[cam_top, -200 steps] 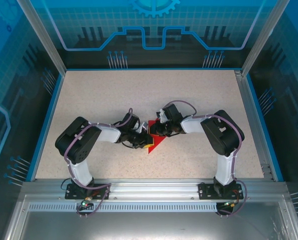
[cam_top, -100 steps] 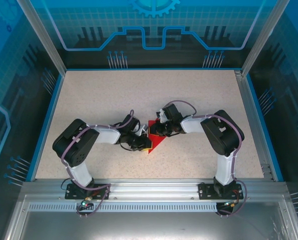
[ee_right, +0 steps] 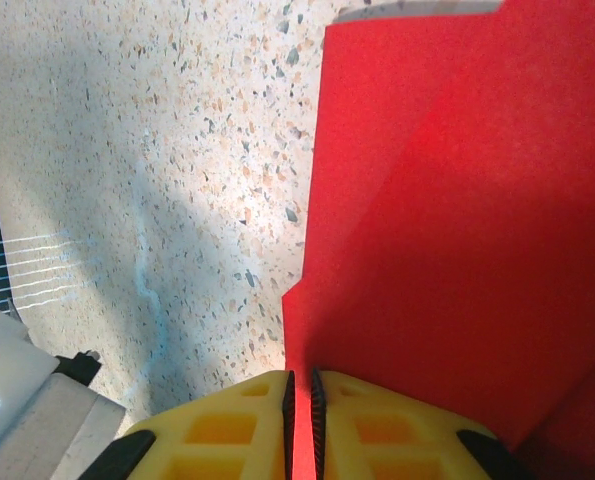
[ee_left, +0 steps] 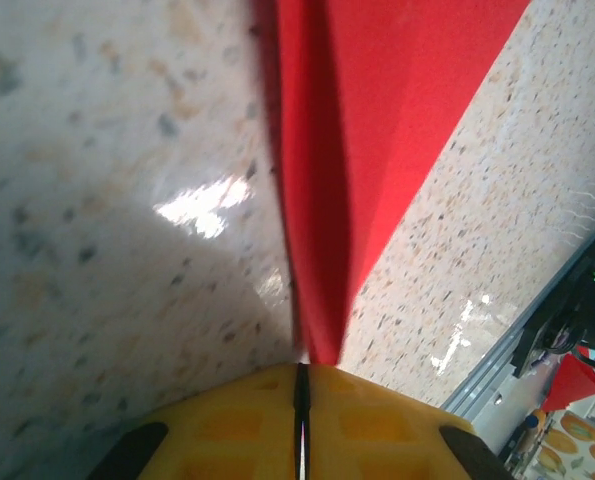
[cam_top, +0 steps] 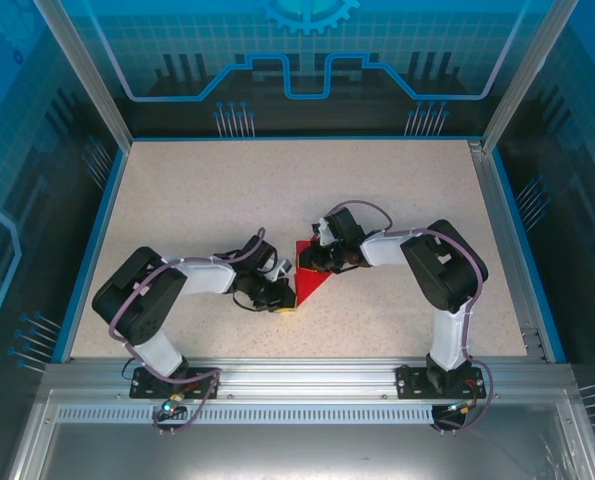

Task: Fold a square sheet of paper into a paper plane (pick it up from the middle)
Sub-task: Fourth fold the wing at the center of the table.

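The square sheet of paper (cam_top: 312,278) is bright red and folded into a triangular shape, lying at the table's middle between both grippers. My left gripper (cam_top: 285,297) meets its near tip; in the left wrist view the yellow fingers (ee_left: 227,425) are nearly closed and the narrow red point of the paper (ee_left: 377,120) runs into their seam at the left gripper (ee_left: 302,368). My right gripper (cam_top: 314,262) is at the paper's far edge. Its jaws at the right gripper (ee_right: 299,375) are slightly open with a red strip of the paper (ee_right: 457,220) between them.
Speckled beige tabletop (cam_top: 197,200) with a blue rim (cam_top: 95,240) and transparent walls around it. An aluminium rail (cam_top: 297,375) runs along the near edge by the arm bases. The two grippers sit close together, about a finger's length apart.
The left arm's elbow swung down and to the left, and its gripper shifted slightly left along the paper's near tip while closing a little more. The right arm stayed put.
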Controlling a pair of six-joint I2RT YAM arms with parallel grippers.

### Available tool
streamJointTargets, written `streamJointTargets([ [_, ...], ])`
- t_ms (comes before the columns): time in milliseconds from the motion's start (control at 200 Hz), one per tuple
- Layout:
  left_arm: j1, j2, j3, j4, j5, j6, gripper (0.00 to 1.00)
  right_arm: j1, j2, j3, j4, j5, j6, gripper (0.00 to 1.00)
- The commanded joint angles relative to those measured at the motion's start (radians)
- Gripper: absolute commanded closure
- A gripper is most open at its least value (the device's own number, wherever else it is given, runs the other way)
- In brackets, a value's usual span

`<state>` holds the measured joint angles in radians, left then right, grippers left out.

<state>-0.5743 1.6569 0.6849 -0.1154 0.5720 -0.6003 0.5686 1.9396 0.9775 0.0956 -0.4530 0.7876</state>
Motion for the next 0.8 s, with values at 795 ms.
streamJointTargets([
  [795,-0.021,0.083,0.058,0.023,-0.108,-0.035,0.81,-0.002,0.073,-0.024,-0.148,0.112,-0.028,0.84],
])
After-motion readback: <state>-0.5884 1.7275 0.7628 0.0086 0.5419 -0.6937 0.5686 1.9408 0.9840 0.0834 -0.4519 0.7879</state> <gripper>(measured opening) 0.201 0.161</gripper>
